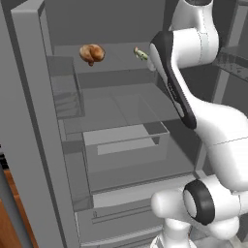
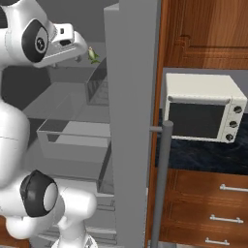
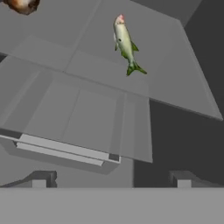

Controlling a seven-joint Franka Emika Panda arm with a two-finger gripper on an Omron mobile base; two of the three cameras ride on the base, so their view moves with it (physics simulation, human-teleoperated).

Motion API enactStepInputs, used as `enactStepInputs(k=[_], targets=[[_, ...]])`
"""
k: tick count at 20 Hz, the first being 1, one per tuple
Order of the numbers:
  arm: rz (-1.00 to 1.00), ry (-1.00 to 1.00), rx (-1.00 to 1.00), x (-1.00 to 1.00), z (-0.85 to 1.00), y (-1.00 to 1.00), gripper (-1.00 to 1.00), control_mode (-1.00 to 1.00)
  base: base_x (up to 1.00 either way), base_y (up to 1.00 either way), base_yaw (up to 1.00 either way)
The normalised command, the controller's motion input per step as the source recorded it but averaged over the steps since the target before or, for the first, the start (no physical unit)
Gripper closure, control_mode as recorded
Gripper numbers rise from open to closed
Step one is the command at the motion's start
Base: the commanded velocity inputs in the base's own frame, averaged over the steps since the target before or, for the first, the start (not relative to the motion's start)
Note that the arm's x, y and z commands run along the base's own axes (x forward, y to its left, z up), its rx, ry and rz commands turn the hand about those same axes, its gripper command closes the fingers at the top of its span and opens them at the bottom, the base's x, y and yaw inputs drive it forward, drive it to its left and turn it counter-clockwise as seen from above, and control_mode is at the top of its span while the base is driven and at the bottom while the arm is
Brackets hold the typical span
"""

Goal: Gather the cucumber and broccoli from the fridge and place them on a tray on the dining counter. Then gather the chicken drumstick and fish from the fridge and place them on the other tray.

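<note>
The fridge point(image 1: 29, 121) stands open with its grey shelves in front of me. On the upper shelf lies the orange-brown chicken drumstick point(image 1: 92, 53), at the far top-left corner in the hand view point(image 3: 22, 5). To its right on the same shelf lies the olive-backed fish point(image 3: 124, 43), partly behind my arm in the left base view point(image 1: 141, 54) and just past the hand in the right base view point(image 2: 92, 55). My gripper point(image 3: 111, 181) is open, fingers wide apart, short of the fish and holding nothing. The cucumber, broccoli, trays and dining counter are out of view.
A clear drawer point(image 1: 126, 145) sticks out below the shelves, and a door bin point(image 1: 65, 92) hangs on the left door. The right door point(image 2: 131, 121) with its bar handle point(image 2: 162, 184) stands close beside the arm. Beyond it are a white toaster oven point(image 2: 201, 109) and wooden cabinets.
</note>
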Motion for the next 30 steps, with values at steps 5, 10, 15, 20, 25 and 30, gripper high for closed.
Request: enactStepInputs(k=[5, 10, 15, 20, 25, 30], targets=[[0.00, 0.01, 0.00, 0.55, 0.00, 0.00, -1.00, -1.00, 0.00, 0.00, 0.00], [0.00, 0.04, 0.00, 0.55, 0.00, 0.00, -1.00, -1.00, 0.00, 0.00, 0.00], [0.00, 0.04, 0.06, 0.46, -0.06, 0.00, -1.00, -1.00, 0.00, 0.00, 0.00], [0.00, 0.00, 0.07, 0.34, -0.22, 0.00, -1.00, -1.00, 0.00, 0.00, 0.00], [0.00, 0.00, 0.01, 0.40, -0.19, 0.00, -1.00, -1.00, 0.00, 0.00, 0.00], [0.00, -0.03, 0.00, 0.42, -0.11, 0.00, -1.00, -1.00, 0.00, 0.00, 0.00]])
